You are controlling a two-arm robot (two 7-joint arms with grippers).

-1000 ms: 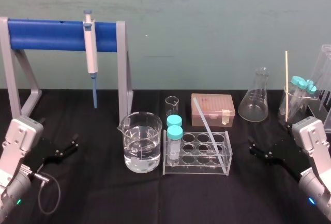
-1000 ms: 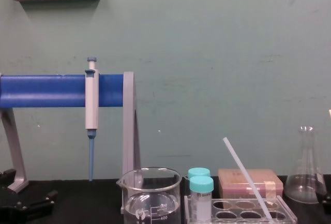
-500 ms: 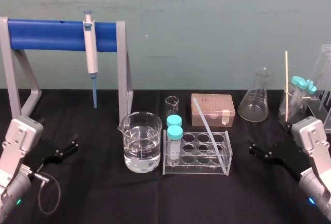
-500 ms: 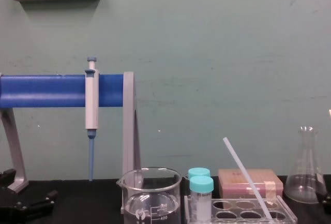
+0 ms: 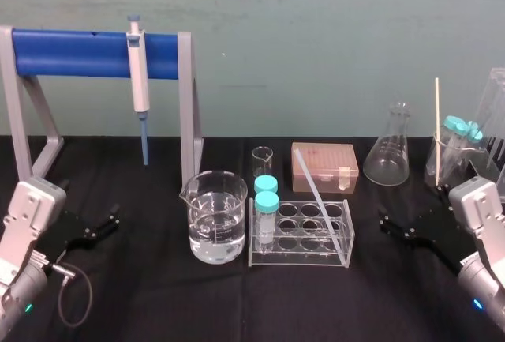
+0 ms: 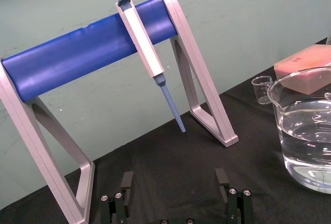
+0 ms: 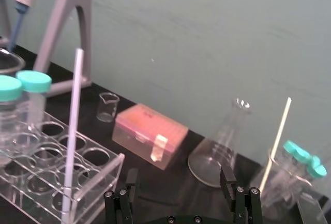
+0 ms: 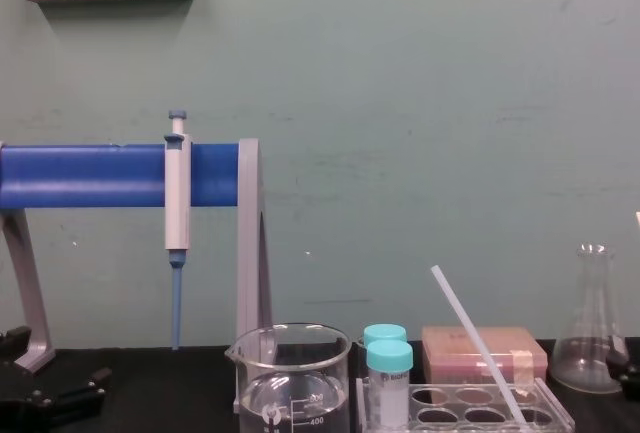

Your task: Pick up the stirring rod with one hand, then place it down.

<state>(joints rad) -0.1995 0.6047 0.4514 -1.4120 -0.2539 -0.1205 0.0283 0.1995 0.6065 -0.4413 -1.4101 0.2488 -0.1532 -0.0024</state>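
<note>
In the middle of the black table (image 5: 158, 295), the long, thin, translucent-white stirring rod (image 5: 318, 196) is leaning in a clear plastic tube rack (image 5: 300, 257). Its lower end is sitting in a well on the rack's right side and its top is tilting up toward the left. The black right gripper (image 5: 388, 225) is sitting low to the right of the rack, apart from it, its fingers (image 7: 228, 178) standing spread with nothing between them. The black left gripper (image 5: 106, 219) is sitting low at the table's left, well apart from the glass beaker of water (image 5: 215, 223), and its fingers (image 6: 126, 181) are spread too.
</note>
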